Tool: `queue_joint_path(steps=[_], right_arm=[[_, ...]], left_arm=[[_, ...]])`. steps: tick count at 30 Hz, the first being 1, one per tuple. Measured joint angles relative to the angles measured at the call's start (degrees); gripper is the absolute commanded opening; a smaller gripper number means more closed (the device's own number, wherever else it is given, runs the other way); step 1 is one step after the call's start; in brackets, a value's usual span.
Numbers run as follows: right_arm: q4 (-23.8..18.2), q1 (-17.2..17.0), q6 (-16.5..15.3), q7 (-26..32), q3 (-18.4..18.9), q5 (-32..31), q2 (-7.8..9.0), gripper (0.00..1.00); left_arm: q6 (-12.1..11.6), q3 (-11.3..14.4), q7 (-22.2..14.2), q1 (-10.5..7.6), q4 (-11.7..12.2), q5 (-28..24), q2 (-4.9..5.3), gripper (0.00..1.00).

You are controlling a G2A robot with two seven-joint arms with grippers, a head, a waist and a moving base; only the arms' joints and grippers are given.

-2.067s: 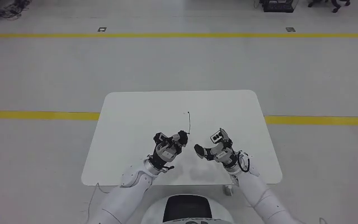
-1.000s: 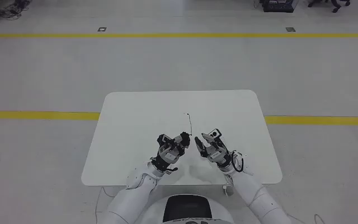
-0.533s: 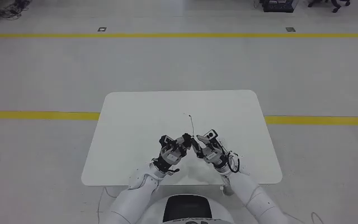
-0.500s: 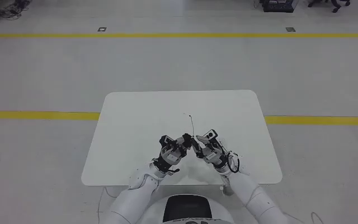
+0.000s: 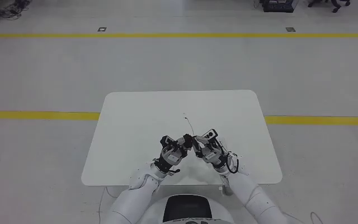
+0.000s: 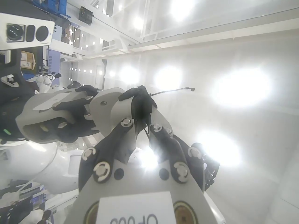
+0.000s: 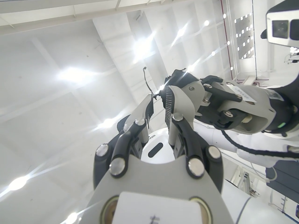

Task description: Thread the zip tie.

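Note:
The zip tie [image 5: 189, 127] is a thin black strip that rises from where the two grippers meet, over the front middle of the white table [image 5: 140, 129]. My left gripper [image 5: 184, 141] is shut on the tie's lower part; in the left wrist view the strip [image 6: 172, 91] runs out past its fingertips [image 6: 127, 123] to a small head. My right gripper [image 5: 194, 144] faces it tip to tip. In the right wrist view my right gripper [image 7: 158, 99] stands open by a narrow gap, and the tie [image 7: 146, 80] passes just beyond its fingertips.
Both arms hover well above the table's front half. A yellow floor line [image 5: 50, 115] runs behind the table on both sides.
My right gripper has come leftward from well apart until its tips meet the left gripper's, and its fingers have narrowed. The left gripper with the tie has edged slightly right.

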Motion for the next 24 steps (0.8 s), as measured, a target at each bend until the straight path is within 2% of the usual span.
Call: queue_joint_path(steps=[5,24], right_arm=[[-0.2,-0.2,-0.2,0.0,0.2,0.0,0.04,0.05],[-0.3,-0.3,-0.1,0.0,0.3,0.0,0.05,0.05]], left_arm=[[0.0,0.0,0.0,-0.01,0.1,0.0,-0.02,0.00],[0.0,0.2,-0.1,-0.09,0.4,0.1,0.00,0.00]])
